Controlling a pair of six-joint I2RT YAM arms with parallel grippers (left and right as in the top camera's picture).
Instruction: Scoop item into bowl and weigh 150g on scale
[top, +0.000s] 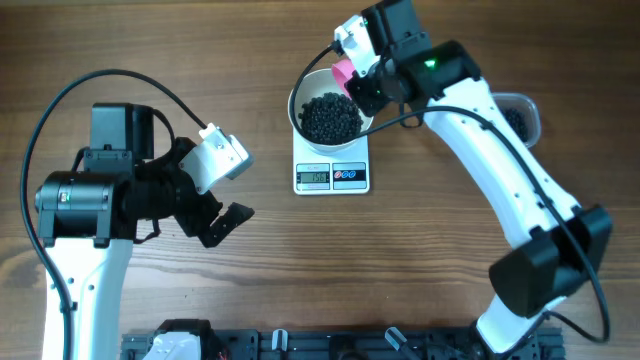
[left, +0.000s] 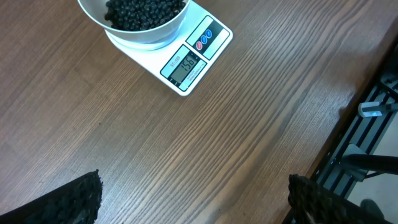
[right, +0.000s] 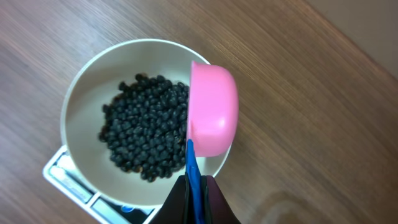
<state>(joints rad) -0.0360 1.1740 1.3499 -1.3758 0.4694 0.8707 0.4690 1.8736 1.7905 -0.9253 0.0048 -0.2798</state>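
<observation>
Pink scoop (right: 212, 109) clamped in right tool (right: 198, 199), tipped over bowl (right: 81, 106) of black beans (right: 140, 127) on scale (left: 198, 53); left tool (top: 225, 223) spread apart.

Round white bowl (top: 300, 108), glossy walls, upright on scale (top: 332, 177), covering its rear part. Black beans (top: 330, 118) (small, matte, round) heaped in bowl bottom, bare white wall showing round heap. Scale: small white rectangle, flat on wooden surface (top: 300, 270). Front edge shows grey display (left: 185, 65), dark digits lit and sharp enough to read, beside red and blue buttons (left: 204, 38).
</observation>
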